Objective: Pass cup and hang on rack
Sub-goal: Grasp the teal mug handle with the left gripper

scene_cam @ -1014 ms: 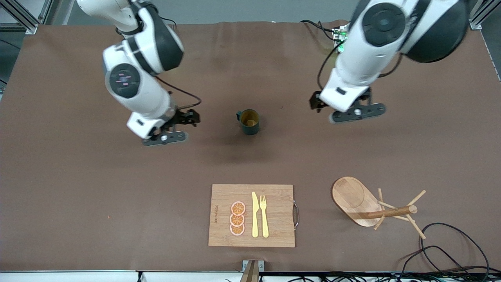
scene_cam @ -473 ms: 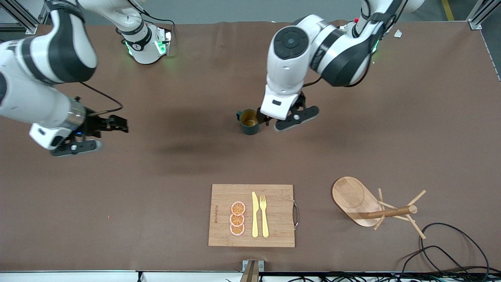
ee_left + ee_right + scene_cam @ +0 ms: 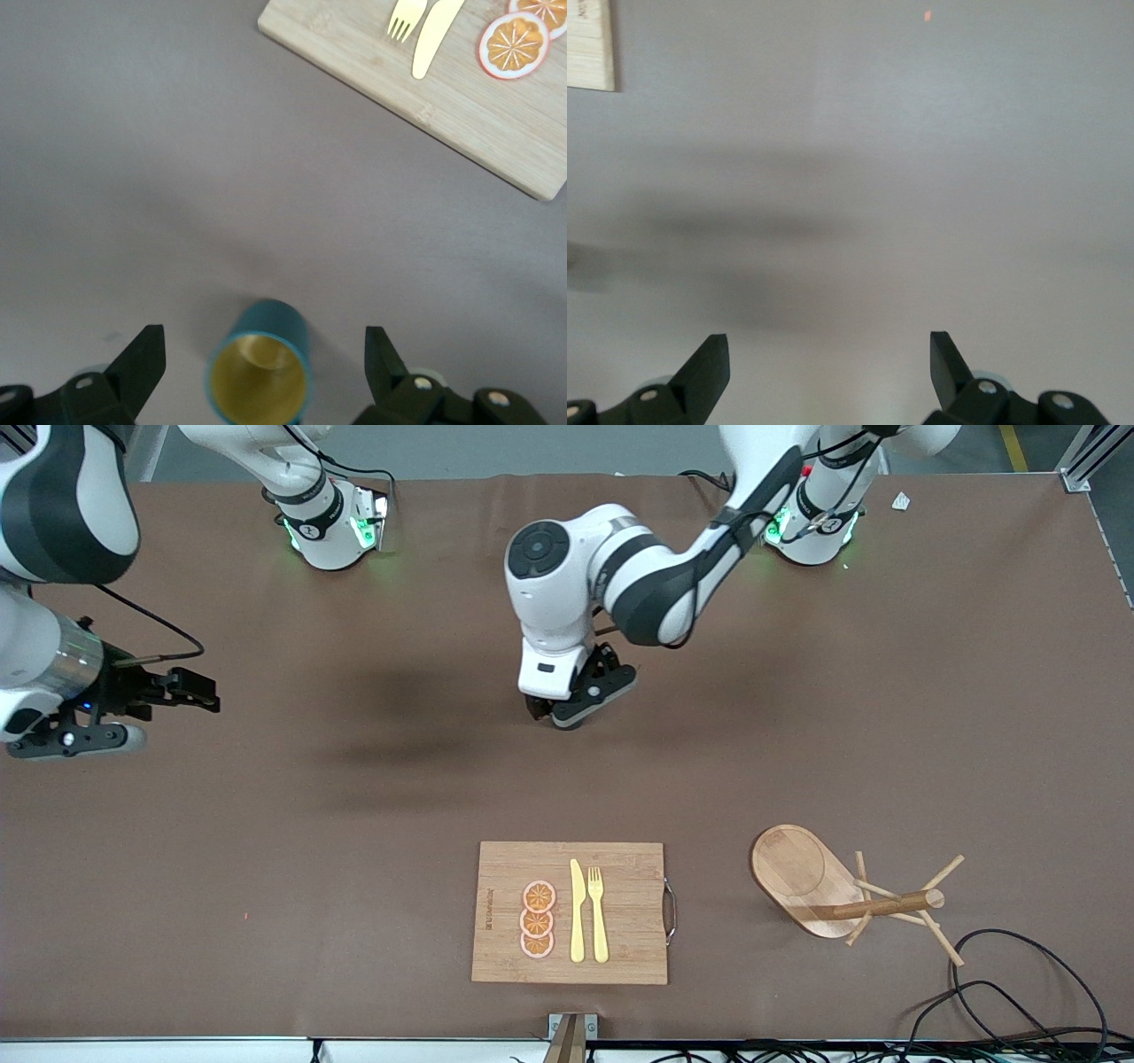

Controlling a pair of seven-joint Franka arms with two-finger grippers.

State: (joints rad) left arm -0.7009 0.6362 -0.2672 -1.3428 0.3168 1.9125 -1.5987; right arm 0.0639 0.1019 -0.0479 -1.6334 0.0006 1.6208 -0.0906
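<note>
The cup (image 3: pixel 259 382), dark teal with a yellowish inside, stands upright on the brown table mid-table; in the front view the left hand hides it. My left gripper (image 3: pixel 567 707) is low over it. In the left wrist view the left gripper (image 3: pixel 263 335) is open, with one finger on each side of the cup and a gap at both; the handle does not show. My right gripper (image 3: pixel 66 735) waits over bare table at the right arm's end, and in its wrist view it (image 3: pixel 828 343) is open and empty. The wooden rack (image 3: pixel 784 864) stands near the front camera toward the left arm's end.
A bamboo cutting board (image 3: pixel 631 886) with a yellow knife, a fork and orange slices lies nearer to the front camera than the cup; it also shows in the left wrist view (image 3: pixel 461 102). Black cables (image 3: pixel 1001 974) lie beside the rack at the table's corner.
The left arm swung in from its end of the table and lowered its open gripper over the cup. The right arm drew back toward its own end. The cup stayed put.
</note>
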